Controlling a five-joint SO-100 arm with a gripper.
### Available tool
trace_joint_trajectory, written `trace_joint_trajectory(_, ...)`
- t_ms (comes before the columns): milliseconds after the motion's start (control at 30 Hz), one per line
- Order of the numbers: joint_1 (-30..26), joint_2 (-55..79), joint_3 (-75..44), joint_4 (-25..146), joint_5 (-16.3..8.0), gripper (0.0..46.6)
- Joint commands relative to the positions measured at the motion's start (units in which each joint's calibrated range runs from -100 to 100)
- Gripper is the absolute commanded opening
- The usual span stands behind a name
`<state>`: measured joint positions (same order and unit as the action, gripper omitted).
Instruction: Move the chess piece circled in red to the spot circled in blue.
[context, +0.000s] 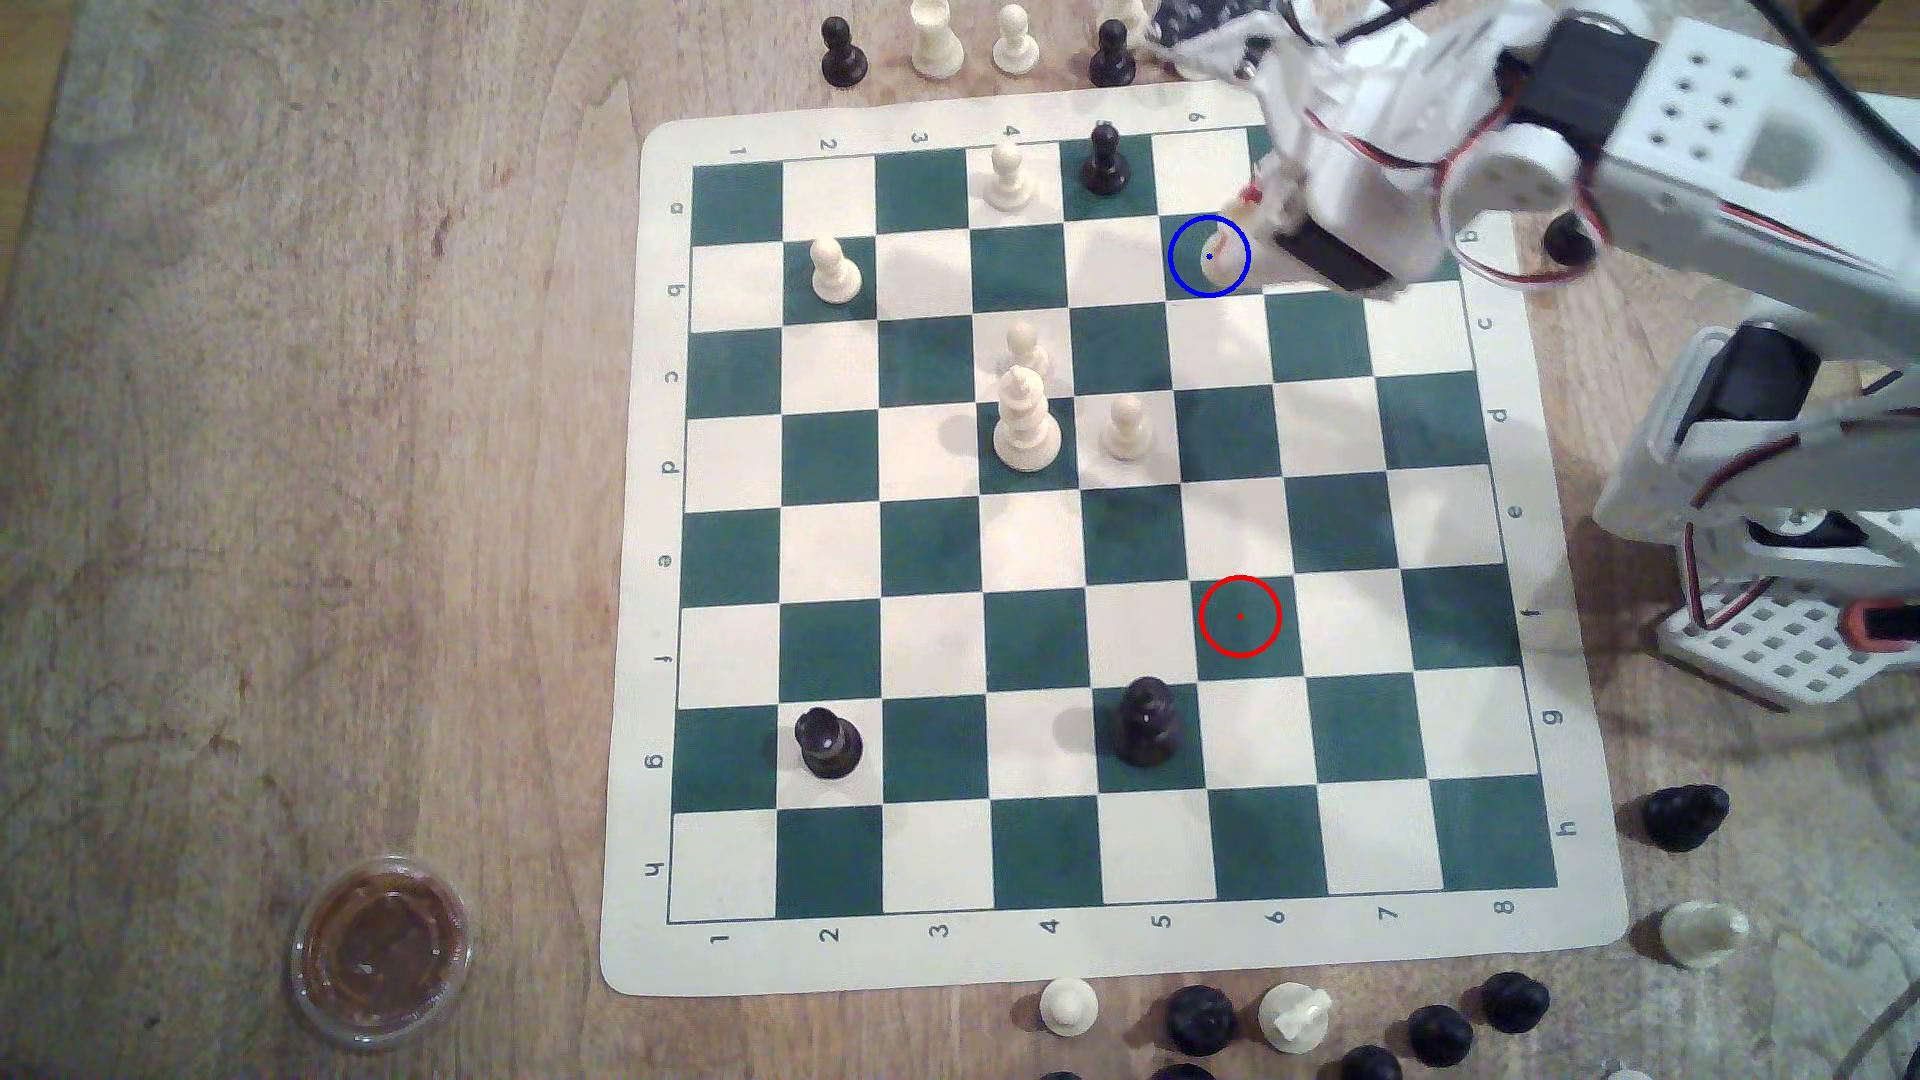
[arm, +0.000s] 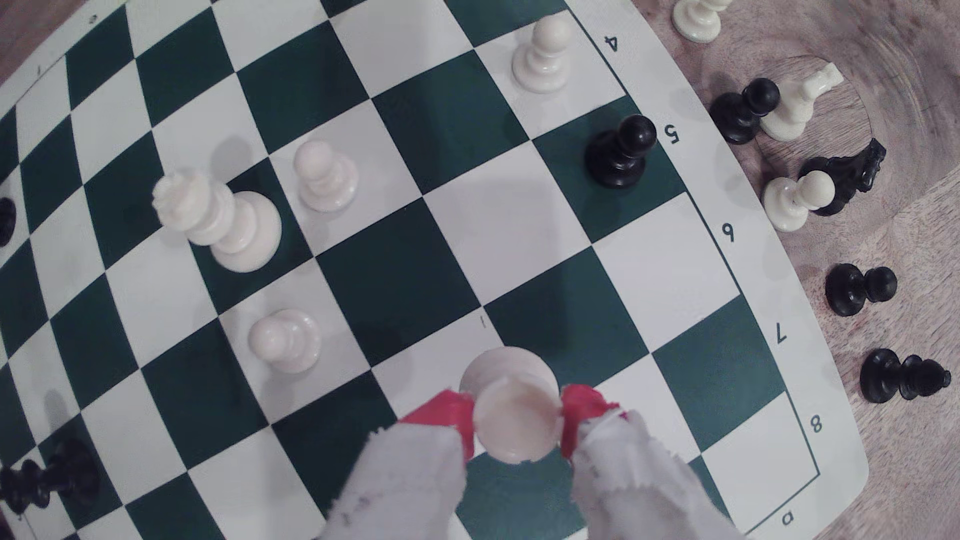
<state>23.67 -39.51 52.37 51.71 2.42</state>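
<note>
Wooden counter (context: 312, 467) carries a green-and-white chessboard (context: 925, 540). Red-tipped fingers (arm: 517, 415) clamp the short cream rook-like piece (arm: 514, 410) between them, upright, over the blue-ringed green square (context: 1184, 278); release appears next.

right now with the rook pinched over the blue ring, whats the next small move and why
Probably lower a touch, then open. The gripper has its red fingertips on either side of the chess piece, which already sits inside the blue-ringed spot in the exterior view. Whether its base touches the board is unclear, so ease down first.
</note>
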Motion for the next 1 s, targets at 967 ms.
trace_joint_trajectory(967, 4.9, 17.2, 0.8, -16.0, 1.6, 0.3)
